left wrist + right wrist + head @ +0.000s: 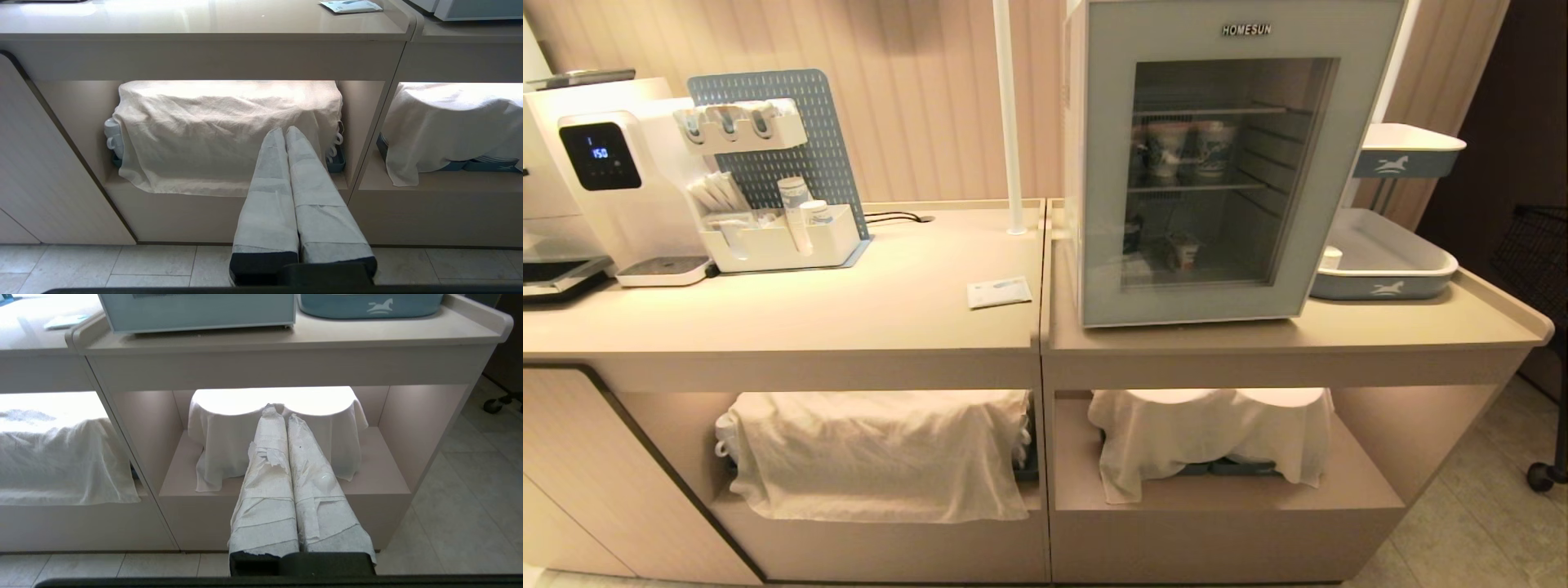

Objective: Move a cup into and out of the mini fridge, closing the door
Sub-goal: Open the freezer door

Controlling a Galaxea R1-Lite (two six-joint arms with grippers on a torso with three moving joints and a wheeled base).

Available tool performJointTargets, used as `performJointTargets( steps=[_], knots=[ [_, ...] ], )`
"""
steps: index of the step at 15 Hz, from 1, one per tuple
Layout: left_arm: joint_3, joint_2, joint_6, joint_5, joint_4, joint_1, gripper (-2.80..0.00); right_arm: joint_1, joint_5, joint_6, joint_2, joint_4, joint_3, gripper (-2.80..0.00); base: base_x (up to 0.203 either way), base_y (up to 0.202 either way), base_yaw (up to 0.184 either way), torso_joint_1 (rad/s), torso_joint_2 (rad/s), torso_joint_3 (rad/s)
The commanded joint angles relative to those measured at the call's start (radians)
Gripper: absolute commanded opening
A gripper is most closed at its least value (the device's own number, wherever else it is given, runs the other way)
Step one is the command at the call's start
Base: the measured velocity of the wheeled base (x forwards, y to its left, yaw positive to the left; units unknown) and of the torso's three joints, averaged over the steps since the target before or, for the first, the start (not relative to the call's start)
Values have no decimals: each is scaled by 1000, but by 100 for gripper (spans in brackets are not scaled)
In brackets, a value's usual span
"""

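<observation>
Nearest you, the left gripper [284,132] and right gripper [278,412] hang low before the counter's cloth-covered shelves, fingers pressed together, holding nothing. Further back on the counter [1421,322] you see the mini fridge [1075,163], its door [1107,188] closed. Behind the glass, the cup [1183,250] sits on the bottom level, paper cups [1188,149] on the shelf above.

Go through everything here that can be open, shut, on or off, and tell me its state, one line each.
door: shut.
mini fridge: closed, standing on the counter, paper cups on the middle shelf.
cup: upright on the fridge floor, behind the glass.
coffee machine: on, its display lit.
left gripper: shut, empty, down by the lower shelf.
right gripper: shut, empty, down by the lower shelf.
</observation>
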State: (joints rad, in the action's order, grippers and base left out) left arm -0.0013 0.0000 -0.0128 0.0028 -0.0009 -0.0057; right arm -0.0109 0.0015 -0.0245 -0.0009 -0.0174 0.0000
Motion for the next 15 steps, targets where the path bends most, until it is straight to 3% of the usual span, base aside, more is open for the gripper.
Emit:
performJointTargets(
  steps=[1,15],
  knots=[
    [0,0,-1,0,1,0,-280,0,0,-2,1,8,5,-280,0,0,0,0,0,0],
    [0,0,-1,0,-1,0,-280,-1,-5,17,1,-1,9,-280,0,0,0,0,0,0]
  ],
)
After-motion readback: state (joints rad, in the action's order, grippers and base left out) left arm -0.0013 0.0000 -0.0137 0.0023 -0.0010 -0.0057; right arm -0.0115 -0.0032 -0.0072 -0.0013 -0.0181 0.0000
